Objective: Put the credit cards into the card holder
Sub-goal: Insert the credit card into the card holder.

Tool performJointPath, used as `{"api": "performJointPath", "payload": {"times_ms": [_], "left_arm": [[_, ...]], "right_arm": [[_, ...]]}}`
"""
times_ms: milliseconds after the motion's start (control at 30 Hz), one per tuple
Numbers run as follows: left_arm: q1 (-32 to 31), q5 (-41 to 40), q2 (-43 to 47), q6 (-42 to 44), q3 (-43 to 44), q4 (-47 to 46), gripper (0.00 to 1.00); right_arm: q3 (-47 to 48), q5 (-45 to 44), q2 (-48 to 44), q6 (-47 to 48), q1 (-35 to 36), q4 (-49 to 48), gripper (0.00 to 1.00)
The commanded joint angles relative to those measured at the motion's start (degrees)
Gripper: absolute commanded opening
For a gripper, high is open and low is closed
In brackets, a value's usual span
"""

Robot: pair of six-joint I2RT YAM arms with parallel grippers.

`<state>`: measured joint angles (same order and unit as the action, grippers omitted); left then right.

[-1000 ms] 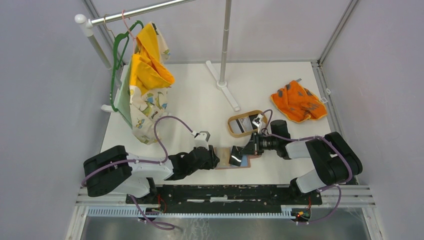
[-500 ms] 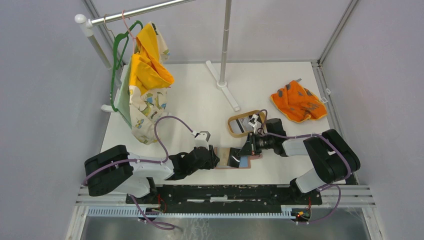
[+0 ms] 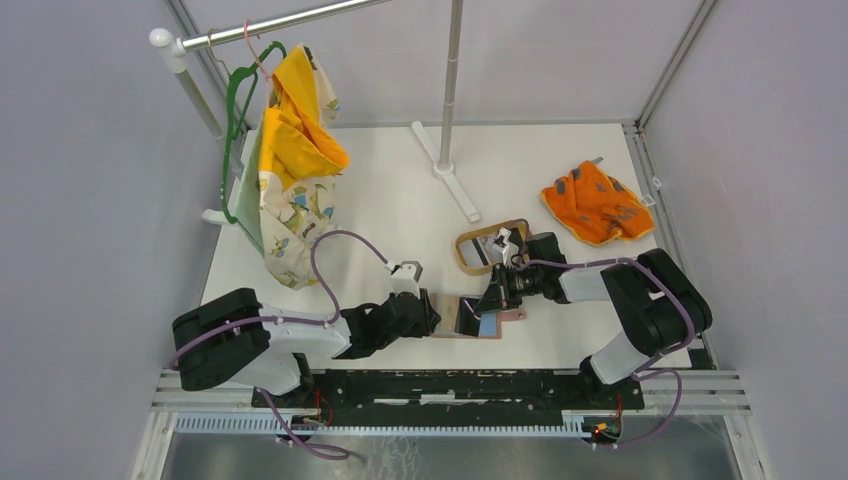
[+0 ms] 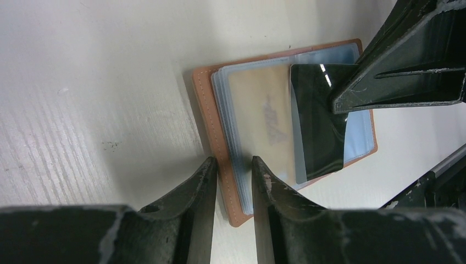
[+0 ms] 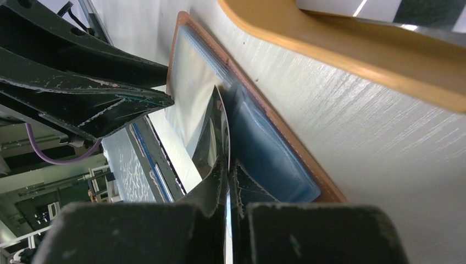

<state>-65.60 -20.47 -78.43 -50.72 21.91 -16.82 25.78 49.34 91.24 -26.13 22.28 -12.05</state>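
The card holder [image 3: 487,325] lies open on the table, reddish-brown outside with blue-grey pockets [image 4: 258,110]. My left gripper [image 3: 432,316] is part open around its left edge; the brown edge and sleeves sit between the fingers [image 4: 206,179]. My right gripper [image 3: 492,300] is shut on a black credit card [image 4: 317,124] and holds it tilted over the holder's middle, its lower edge at the sleeves. In the right wrist view the card [image 5: 211,137] shows edge-on above the blue pocket [image 5: 264,148]. More cards [image 3: 492,246] lie in the oval tray.
The oval light-wood tray [image 3: 462,255] stands just behind the holder and right gripper; its rim [image 5: 351,49] is close to the right wrist. An orange patterned cloth [image 3: 597,203] lies at the back right. A rack with hanging clothes [image 3: 290,170] stands back left, a pole base [image 3: 447,172] at back centre.
My right arm has edged slightly left and towards the back with the black card still in its grip over the holder. My left gripper has stayed part open and hardly moved.
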Motion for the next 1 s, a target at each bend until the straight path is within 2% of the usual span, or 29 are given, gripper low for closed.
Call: {"api": "performJointPath", "payload": {"times_ms": [0,967], "left_arm": [[-0.24,-0.43,-2.23,-0.26,0.58,4.08,0.35],[-0.3,-2.22,-2.95,0.61,2.26,6.89,0.33]], "right_arm": [[0.86,-7.13,1.76,3.01,0.4,4.91,0.0],[-4.22,-10.59,-2.13,-2.55,-0.05,1.39,0.0]]}}
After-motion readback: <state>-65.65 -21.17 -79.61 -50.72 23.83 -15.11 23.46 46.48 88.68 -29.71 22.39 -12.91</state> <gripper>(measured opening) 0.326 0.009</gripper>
